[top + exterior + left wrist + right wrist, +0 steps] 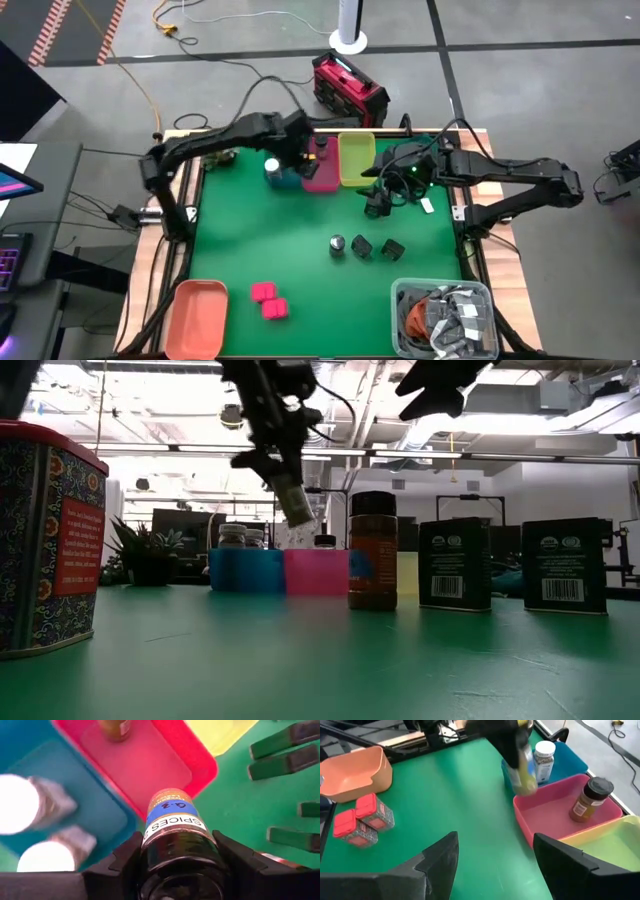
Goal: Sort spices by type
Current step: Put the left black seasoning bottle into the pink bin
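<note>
Your left gripper [172, 865] has its fingers clamped on a dark-capped jar [172, 820], held above the pink bin [145, 765]. You're mid-delivery: next, probably lower between the bin walls, then release. Right gripper [495, 865] waits, fingers spread.

where everything sits on the table

three bins [322, 168] stand side by side along the far edge of the table [290, 250], touching. two white-capped jars [30, 825] sit in the leftmost bin, one dark-capped jar [590, 800] in the middle one. the left gripper [175, 870] hangs over the seam between those two, a dark-capped jar [172, 820] in its jaws. right of the bins hovers the right gripper [378, 205]. nearer centre, one jar [337, 244] and two boxes [377, 247] line up. two blocks [269, 300] lie touching near the front, a tray [195, 315] at front left, a basket [445, 318] at front right.
</note>
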Robot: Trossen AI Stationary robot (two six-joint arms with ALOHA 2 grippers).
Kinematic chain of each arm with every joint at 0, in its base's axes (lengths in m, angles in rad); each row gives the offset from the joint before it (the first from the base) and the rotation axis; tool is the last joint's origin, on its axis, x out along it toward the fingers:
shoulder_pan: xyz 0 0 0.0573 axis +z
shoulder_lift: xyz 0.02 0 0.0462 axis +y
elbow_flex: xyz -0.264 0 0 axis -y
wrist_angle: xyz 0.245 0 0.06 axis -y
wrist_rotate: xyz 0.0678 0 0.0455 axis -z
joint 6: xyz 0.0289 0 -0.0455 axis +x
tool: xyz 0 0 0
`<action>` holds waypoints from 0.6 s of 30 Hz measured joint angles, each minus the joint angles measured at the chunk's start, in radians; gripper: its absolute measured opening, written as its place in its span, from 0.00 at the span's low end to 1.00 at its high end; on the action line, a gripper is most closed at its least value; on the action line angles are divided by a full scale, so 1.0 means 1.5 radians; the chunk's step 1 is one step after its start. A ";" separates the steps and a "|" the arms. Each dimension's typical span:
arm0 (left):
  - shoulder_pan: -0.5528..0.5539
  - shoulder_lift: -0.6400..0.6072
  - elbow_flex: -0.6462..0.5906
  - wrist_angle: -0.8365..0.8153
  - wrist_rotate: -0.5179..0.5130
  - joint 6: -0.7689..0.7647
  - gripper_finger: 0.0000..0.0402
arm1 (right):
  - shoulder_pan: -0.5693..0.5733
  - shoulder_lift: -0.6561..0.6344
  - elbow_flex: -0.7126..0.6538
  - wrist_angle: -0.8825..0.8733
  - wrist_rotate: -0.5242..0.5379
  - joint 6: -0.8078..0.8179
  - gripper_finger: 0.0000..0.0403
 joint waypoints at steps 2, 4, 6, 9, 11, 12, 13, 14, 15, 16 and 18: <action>0.010 0.048 0.046 -0.008 0.006 0.026 0.48 | -0.005 -0.005 0.000 -0.007 0.000 0.011 0.70; 0.018 0.091 0.089 -0.025 0.011 0.051 0.48 | -0.010 -0.013 0.000 -0.009 0.000 0.022 0.70; 0.026 0.133 0.127 -0.039 0.020 0.077 0.48 | -0.014 -0.016 0.000 -0.013 0.002 0.028 0.70; 0.034 0.192 0.173 -0.058 0.023 0.113 0.48 | -0.015 -0.019 0.000 -0.017 0.003 0.042 0.70; 0.038 0.224 0.197 -0.075 0.025 0.135 0.48 | -0.015 -0.020 0.000 -0.016 0.003 0.050 0.70; 0.038 0.238 0.210 -0.081 0.026 0.145 0.48 | -0.015 -0.021 0.000 -0.019 0.003 0.055 0.70; 0.039 0.250 0.221 -0.086 0.026 0.154 0.48 | -0.015 -0.021 0.000 -0.023 0.003 0.060 0.70; 0.040 0.262 0.231 -0.092 0.025 0.162 0.48 | -0.015 -0.021 0.000 -0.027 0.003 0.064 0.70; 0.040 0.272 0.240 -0.098 0.025 0.168 0.49 | -0.015 -0.020 0.000 -0.031 0.003 0.067 0.70; 0.040 0.282 0.248 -0.105 0.026 0.172 0.51 | -0.015 -0.020 0.000 -0.033 0.003 0.069 0.70; 0.039 0.294 0.257 -0.112 0.026 0.182 0.57 | -0.015 -0.020 0.000 -0.033 0.003 0.073 0.70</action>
